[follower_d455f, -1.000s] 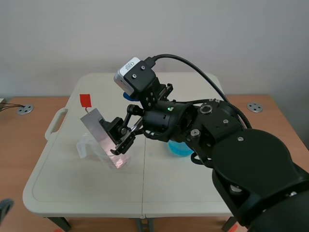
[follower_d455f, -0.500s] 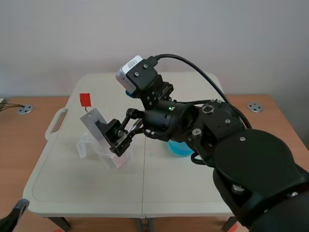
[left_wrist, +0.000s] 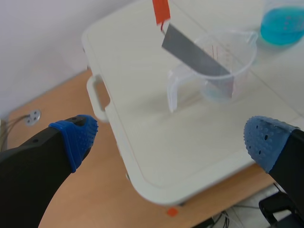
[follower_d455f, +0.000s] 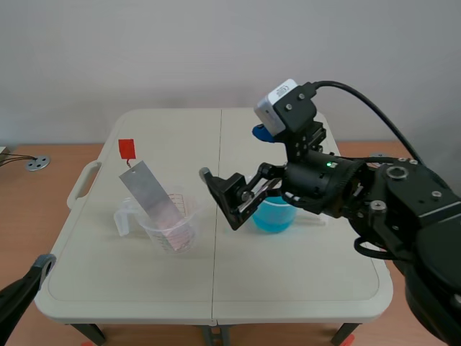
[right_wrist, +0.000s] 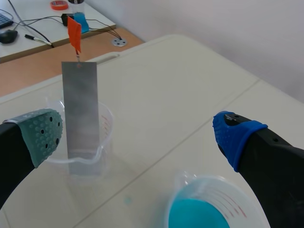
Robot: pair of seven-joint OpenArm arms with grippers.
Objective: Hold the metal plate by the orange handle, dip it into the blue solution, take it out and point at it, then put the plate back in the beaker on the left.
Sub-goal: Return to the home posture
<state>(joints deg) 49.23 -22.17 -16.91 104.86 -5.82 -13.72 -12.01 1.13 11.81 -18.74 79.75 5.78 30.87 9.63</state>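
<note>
Since the earlier frames the right claw (follower_d455f: pixel 225 200) has drawn back from the metal plate (follower_d455f: pixel 153 196) toward the middle of the surface (follower_d455f: pixel 288 281), where it hangs with its fingers spread, just beside the beaker of blue solution (follower_d455f: pixel 274 215). That plate stands tilted in the clear left beaker (follower_d455f: pixel 171 229), its lower end inside and its orange handle (follower_d455f: pixel 127 149) uppermost, apart from both claws. Left claw (left_wrist: pixel 171 142) is likewise spread, low off the near left edge of the surface and well apart from the clear left beaker.
</note>
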